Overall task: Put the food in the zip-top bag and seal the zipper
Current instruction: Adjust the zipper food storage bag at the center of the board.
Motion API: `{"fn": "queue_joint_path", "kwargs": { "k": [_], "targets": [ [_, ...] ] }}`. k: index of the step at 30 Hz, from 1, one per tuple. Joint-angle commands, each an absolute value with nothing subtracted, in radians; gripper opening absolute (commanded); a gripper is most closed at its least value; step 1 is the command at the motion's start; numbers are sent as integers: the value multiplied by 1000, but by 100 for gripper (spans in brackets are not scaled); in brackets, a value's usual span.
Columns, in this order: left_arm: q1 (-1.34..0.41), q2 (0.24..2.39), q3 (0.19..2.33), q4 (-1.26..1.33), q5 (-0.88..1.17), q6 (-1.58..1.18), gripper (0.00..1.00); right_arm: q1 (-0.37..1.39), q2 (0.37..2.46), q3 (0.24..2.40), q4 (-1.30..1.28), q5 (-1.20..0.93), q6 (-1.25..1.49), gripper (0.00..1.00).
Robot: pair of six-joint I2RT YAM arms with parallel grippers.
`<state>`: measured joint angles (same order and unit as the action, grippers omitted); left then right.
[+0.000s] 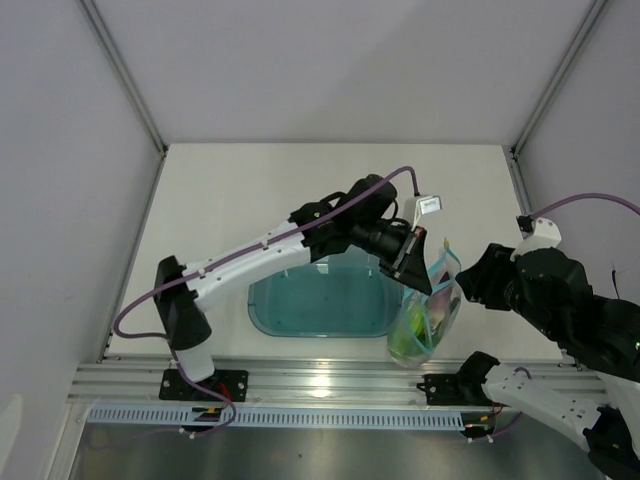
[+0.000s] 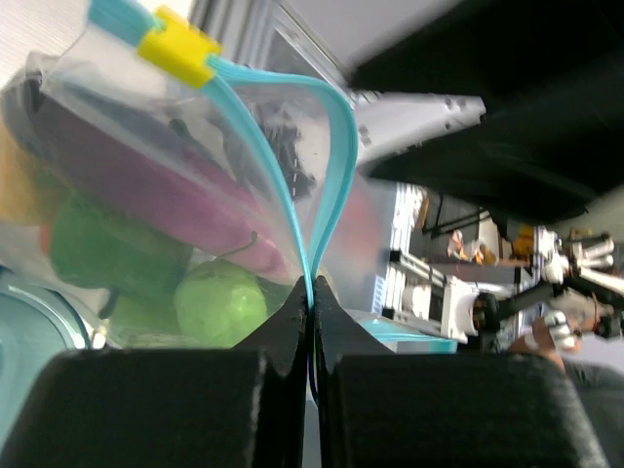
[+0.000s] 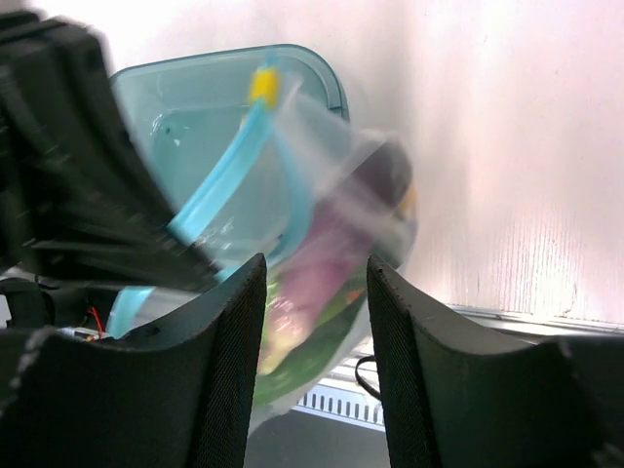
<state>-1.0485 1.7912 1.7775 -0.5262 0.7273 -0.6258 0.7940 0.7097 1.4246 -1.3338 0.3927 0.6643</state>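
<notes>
- Two fingers of the left gripper (image 2: pixel 310 307) are pressed flat together, pinching the zipper (image 3: pixel 219 180) partway along between them.
- From that pinch the teal strip splits into two arcs that meet again at the yellow slider (image 2: pixel 175 46), so the mouth gapes and the seal is not yet made.
- Below the strip hangs the zip-top bag (image 1: pixel 428 315), with the food inside: a purple eggplant (image 2: pixel 166 195) and a green round fruit (image 2: pixel 219 302) show through the plastic.
- The right gripper (image 3: pixel 314 268) stands with its jaws apart and holds nothing. It sits just right of the bag.
- Key relation, as I judge it: the strip's long axis runs from the left pinch away to the slider, which lies left of and beyond the right fingers. The free right arm is the one placed to draw the slider along. The top view shows the slider.
- The bag sits at the right end of the blue tub (image 1: pixel 320 300), near the table's (image 1: pixel 250 190) near edge, by the aluminium rail (image 1: pixel 330 378).
- White panels (image 1: pixel 60 150) enclose the table.
</notes>
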Motion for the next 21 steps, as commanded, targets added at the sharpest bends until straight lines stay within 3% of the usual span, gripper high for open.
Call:
{"fn": "queue_joint_path", "kwargs": {
  "k": [1, 11, 16, 21],
  "targets": [
    [-1045, 1668, 1714, -514, 821, -577, 1, 792, 719, 1463, -1321, 408, 615, 48],
    [-1046, 1381, 1252, -408, 853, -578, 1, 792, 753, 1370, -1197, 94, 505, 40],
    [-1046, 1287, 1140, -423, 848, -563, 1, 792, 727, 1276, -1092, 42, 469, 41],
    [-1045, 1235, 1060, -439, 845, -540, 1, 792, 730, 1155, -903, -245, 414, 40]
  ]
}}
